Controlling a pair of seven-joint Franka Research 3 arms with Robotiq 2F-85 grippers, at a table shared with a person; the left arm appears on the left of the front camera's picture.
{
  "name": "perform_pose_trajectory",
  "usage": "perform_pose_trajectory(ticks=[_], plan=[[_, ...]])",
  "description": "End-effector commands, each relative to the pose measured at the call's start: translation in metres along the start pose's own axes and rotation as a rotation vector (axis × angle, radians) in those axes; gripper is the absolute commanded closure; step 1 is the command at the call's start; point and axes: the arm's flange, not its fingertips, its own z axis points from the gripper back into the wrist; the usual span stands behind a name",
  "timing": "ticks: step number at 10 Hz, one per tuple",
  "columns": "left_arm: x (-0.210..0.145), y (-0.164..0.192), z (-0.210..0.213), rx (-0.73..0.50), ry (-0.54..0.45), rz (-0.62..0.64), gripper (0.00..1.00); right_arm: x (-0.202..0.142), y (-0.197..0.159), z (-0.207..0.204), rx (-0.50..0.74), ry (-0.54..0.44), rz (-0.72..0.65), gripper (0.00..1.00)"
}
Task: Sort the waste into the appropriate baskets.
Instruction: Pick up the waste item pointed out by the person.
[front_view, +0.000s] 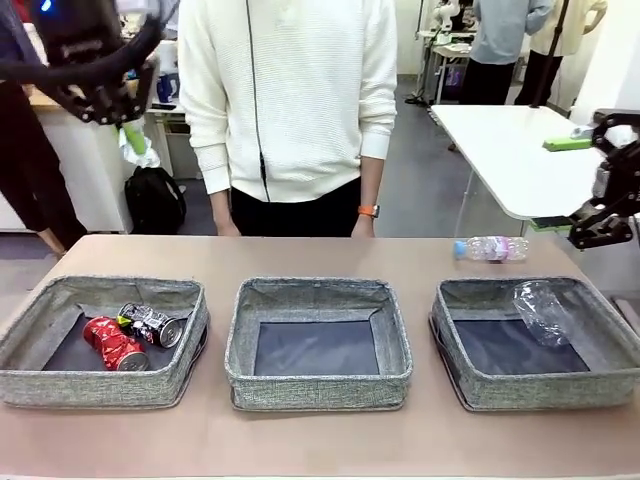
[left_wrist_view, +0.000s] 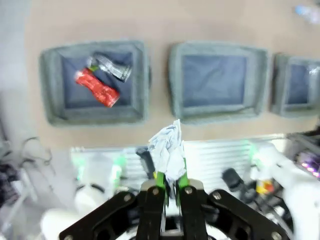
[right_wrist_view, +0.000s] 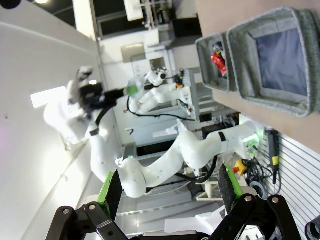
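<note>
My left gripper (front_view: 127, 126) hangs high over the table's far left, shut on a white paper wad (front_view: 140, 149). Looking down from the left wrist, that wad (left_wrist_view: 169, 150) sticks up between the green pads (left_wrist_view: 160, 181), far above the three grey baskets. The left basket (front_view: 30, 370) holds a crushed red can (front_view: 112, 343) and a crushed dark can (front_view: 152, 324). The middle basket (front_view: 318, 385) shows a bare bottom. A crumpled clear bottle (front_view: 542, 312) lies in the right basket (front_view: 455, 375). Another clear bottle (front_view: 490, 248) lies on the table behind it. My right gripper (front_view: 598, 228) is open beyond the right edge, with nothing between its fingers (right_wrist_view: 112, 192).
A person in a white sweater (front_view: 290, 100) stands at the far side, hands low behind the table edge. A white side table (front_view: 520, 160) stands at the back right, near my right arm. Bare tabletop runs in front of the baskets.
</note>
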Motion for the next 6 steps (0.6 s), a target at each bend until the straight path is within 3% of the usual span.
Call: perform_pose_trajectory(ticks=[1,3,6], plan=[[0.001,-0.069,0.02,-0.022,-0.027,-0.105,0.92,0.002,0.001,-0.002,0.026,0.0,0.024,0.0],[-0.005,-0.134,0.032,-0.062,-0.034,-0.298,0.92,0.002,0.001,-0.002,0.026,0.0,0.024,0.0],[-0.001,-0.171,0.056,-0.134,-0.017,-0.364,0.92,0.002,0.001,-0.002,0.026,0.0,0.024,0.0]])
